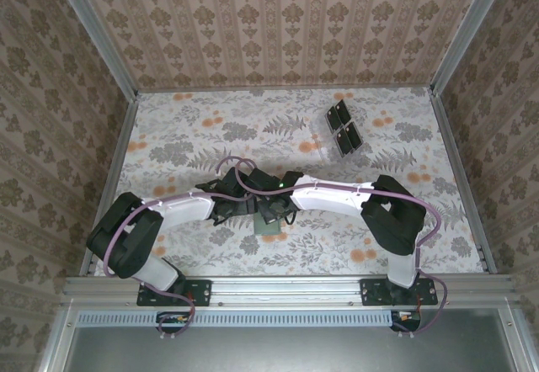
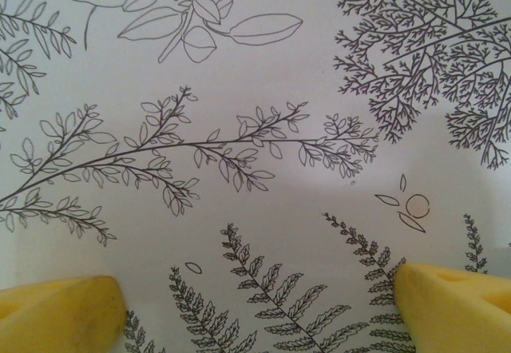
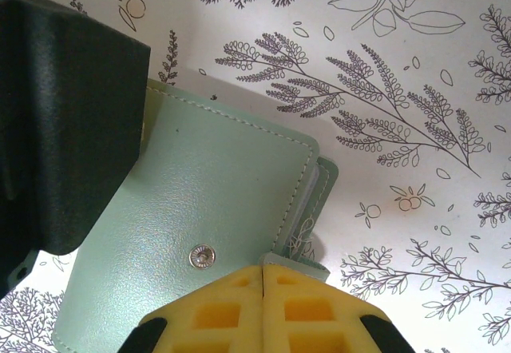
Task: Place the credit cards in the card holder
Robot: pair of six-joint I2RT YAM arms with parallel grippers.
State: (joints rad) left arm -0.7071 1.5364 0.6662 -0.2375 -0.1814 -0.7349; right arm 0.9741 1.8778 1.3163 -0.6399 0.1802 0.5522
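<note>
The card holder (image 3: 215, 193) lies flat on the desk (image 1: 185, 136), in the middle and rather near to the front edge, just below the place where the two arms meet. Its green cover faces up, with the snap button (image 3: 202, 255) close to the right fingers (image 3: 223, 313). These fingers are pressed fully together at the lower edge of the holder, where a small green flap meets their tips. I cannot tell whether the thin flap is pinched between them or only touched. My judgement is that they try to catch the cover to open it, so that cards can go in.

The left fingers (image 2: 56, 313) stand wide apart over bare desk, with nothing between them, probably waiting to help.

At the holder's right edge a pale thin layer shows between the covers; whether it is a card is not clear. A black housing (image 3: 64, 113) crowds the holder's left side, so free room is mostly to the right. The clear rack (image 1: 341, 128) stands well apart, toward the far right.
</note>
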